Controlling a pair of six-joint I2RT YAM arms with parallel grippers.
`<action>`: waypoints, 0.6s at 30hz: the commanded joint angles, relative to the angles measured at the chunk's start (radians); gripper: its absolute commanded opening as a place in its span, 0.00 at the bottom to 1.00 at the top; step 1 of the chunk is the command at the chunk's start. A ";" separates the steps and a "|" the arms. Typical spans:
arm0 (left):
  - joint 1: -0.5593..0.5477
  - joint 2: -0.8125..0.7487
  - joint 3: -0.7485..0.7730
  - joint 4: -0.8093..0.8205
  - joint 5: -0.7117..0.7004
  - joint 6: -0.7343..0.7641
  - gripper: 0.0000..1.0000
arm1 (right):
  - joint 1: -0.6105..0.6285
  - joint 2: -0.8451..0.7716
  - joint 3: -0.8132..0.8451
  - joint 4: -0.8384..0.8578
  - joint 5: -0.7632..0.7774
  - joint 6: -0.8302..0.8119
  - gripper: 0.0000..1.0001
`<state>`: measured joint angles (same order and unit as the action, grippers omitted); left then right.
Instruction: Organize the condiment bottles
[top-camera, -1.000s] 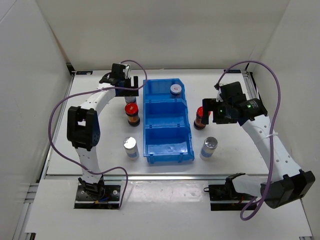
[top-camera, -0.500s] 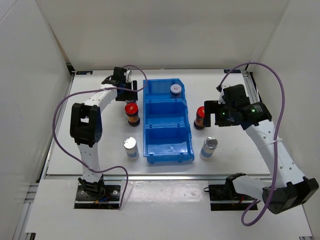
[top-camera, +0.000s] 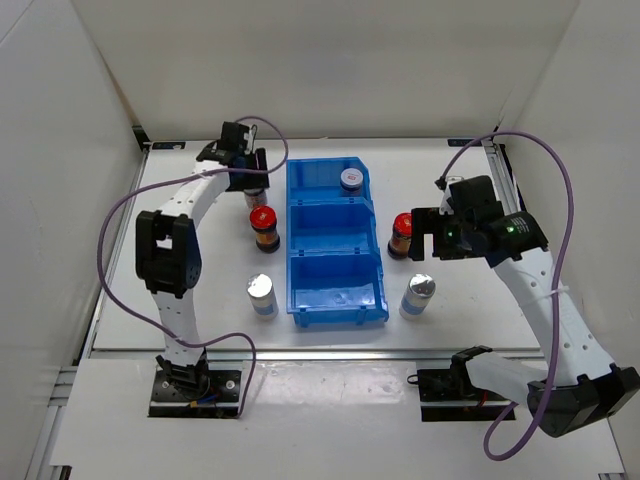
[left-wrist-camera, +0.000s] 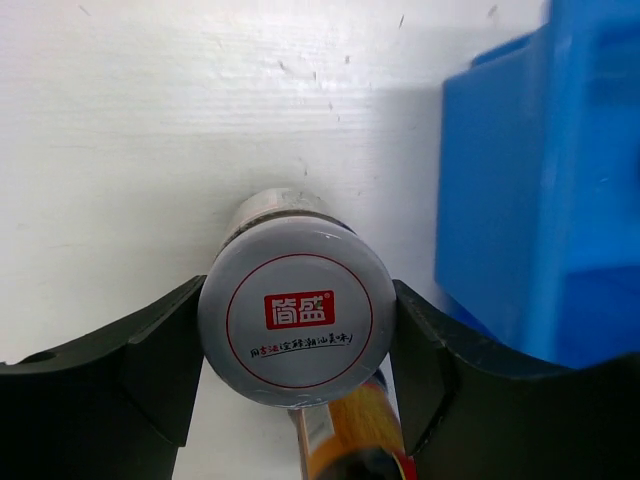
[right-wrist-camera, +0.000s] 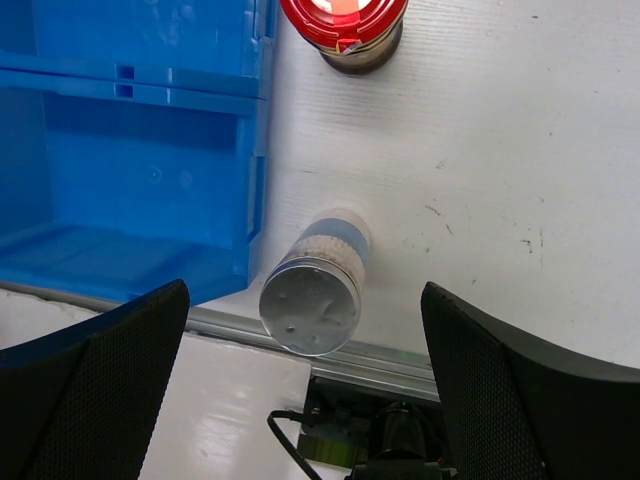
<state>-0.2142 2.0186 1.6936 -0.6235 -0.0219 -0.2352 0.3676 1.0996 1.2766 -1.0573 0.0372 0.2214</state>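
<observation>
White table (top-camera: 200, 330) under everything. Blue bin (top-camera: 330, 225), 3 compartments front to back, sits mid-table btwn my arms. My R claw (top-camera: 422, 234) hangs right of the bin, spread wide, nothing in it. It's close by the R red-cap jar (top-camera: 401, 228), w/ the R silver-cap bottle (top-camera: 418, 293) nearer my base; both stand just beside the bin's R wall. My L claw (top-camera: 248, 178) is at the bin's far L corner, pinching a printed-lid bottle (left-wrist-camera: 293, 322), fingers (left-wrist-camera: 160, 355) pressed on both sides of the lid, bottle upright. Nearer on that side: L red-cap jar (top-camera: 263, 224), then L silver-cap bottle (top-camera: 261, 292). 2nd printed-lid bottle (top-camera: 350, 179) stands in the bin's far compartment.
</observation>
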 joint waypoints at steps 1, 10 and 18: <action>-0.033 -0.227 0.153 0.064 -0.067 -0.041 0.32 | -0.002 -0.018 -0.008 -0.009 -0.011 0.007 1.00; -0.181 -0.072 0.397 0.078 0.027 0.013 0.33 | -0.002 -0.018 -0.028 0.000 -0.030 0.016 1.00; -0.255 0.066 0.416 0.054 0.036 -0.006 0.34 | -0.002 -0.038 -0.019 -0.009 -0.030 0.016 1.00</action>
<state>-0.4629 2.0686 2.0937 -0.5804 0.0151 -0.2356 0.3676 1.0885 1.2472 -1.0599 0.0185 0.2287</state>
